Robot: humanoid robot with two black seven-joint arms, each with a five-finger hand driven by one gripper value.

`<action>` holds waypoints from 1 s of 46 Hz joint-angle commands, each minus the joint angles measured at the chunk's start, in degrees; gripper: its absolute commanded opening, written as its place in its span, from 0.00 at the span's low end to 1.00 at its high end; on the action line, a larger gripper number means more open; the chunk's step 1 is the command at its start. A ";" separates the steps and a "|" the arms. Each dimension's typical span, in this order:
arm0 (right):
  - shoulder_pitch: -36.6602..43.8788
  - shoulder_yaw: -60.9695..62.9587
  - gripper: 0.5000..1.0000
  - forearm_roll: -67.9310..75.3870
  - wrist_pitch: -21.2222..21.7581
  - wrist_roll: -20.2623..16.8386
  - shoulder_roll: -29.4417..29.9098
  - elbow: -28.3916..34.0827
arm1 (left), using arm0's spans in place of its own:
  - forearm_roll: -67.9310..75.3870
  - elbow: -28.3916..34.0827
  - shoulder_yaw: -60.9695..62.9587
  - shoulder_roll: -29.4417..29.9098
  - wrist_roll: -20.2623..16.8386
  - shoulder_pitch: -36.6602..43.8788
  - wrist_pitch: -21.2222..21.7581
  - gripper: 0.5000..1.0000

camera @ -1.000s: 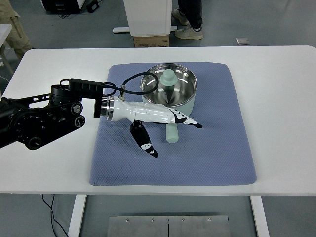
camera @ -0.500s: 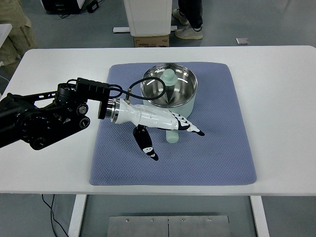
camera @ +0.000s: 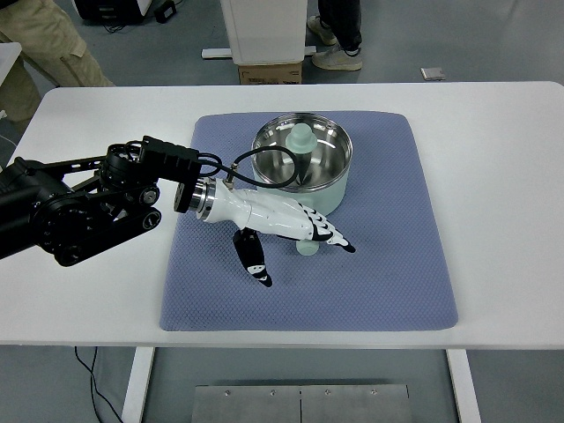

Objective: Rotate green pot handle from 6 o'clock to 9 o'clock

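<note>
On one mat [camera: 388, 264], one green pot [camera: 302, 163].

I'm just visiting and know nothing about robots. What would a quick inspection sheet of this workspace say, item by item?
Surface: white table with a blue-grey mat on it.
Job's things: green pot on the mat, steel inside; its handle points toward the near table edge, mostly hidden under the hand.
Clutter: nothing seen on the table.
Hands: left hand lies across the handle, fingers spread; right hand not in view.
Cables: black cable loops from the left arm over the pot rim.
Surroundings: a person's legs at upper left, shoes and a cardboard box beyond the table.
</note>
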 commanded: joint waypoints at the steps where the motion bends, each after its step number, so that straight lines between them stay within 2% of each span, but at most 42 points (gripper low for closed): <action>1: 0.00 0.01 1.00 0.00 0.00 0.00 0.00 0.00 | 1.79 0.11 0.34 0.00 0.00 -0.52 0.51 1.00; 16: 0.00 0.01 1.00 0.00 0.00 0.00 0.00 0.00 | 3.02 0.55 0.61 0.00 0.00 -1.40 2.71 1.00; 46: 0.00 0.01 1.00 0.00 0.00 0.00 0.00 0.00 | 8.29 1.26 2.01 -1.93 0.00 -4.21 3.32 1.00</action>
